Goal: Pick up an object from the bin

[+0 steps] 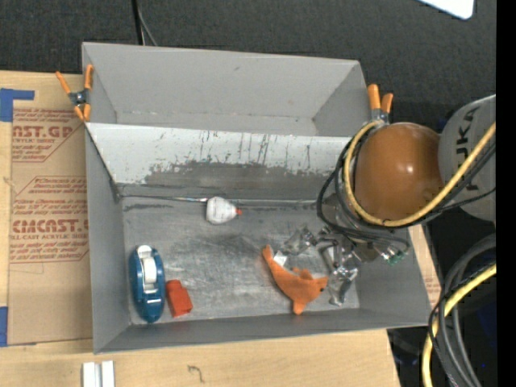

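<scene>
My gripper (pixel 324 263) hangs low over the bin's right front part, open, with its metal fingers apart. An orange floppy, curved thing (pixel 293 284) lies on the floor right beside and partly under the fingers, its tip pointing to the front. I cannot tell whether a finger touches it. Part of the orange thing shows between the fingers.
A white roundish thing with an orange tip (pixel 220 210) lies near the back wall. At the front left lie a blue and white tape dispenser (pixel 147 285) and a small orange-red block (pixel 178 297). The arm's brown dome and cables hang over the right rim.
</scene>
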Motion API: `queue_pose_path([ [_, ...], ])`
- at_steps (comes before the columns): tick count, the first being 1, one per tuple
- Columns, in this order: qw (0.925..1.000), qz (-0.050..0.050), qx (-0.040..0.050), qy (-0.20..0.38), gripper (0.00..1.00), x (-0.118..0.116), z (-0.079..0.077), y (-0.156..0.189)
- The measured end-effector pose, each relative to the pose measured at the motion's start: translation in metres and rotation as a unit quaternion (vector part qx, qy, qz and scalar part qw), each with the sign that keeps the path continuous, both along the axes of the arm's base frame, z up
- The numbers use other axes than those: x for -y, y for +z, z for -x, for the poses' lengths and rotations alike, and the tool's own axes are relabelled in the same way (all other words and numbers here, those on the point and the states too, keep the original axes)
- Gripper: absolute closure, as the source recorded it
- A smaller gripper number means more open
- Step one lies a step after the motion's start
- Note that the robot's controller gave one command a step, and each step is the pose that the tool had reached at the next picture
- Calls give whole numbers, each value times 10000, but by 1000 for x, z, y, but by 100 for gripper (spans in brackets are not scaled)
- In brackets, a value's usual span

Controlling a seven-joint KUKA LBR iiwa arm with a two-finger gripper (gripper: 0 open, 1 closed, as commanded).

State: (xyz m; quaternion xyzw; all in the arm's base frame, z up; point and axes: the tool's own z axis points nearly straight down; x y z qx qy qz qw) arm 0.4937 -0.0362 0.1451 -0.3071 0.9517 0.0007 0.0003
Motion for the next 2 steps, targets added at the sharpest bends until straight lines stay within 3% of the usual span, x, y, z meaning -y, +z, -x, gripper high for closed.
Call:
queue_pose_path([
  [1, 9859, 13, 52, 1674, 100, 11, -22, -67],
  [2, 9859, 12, 53, 1674, 100, 11, -22, -67],
])
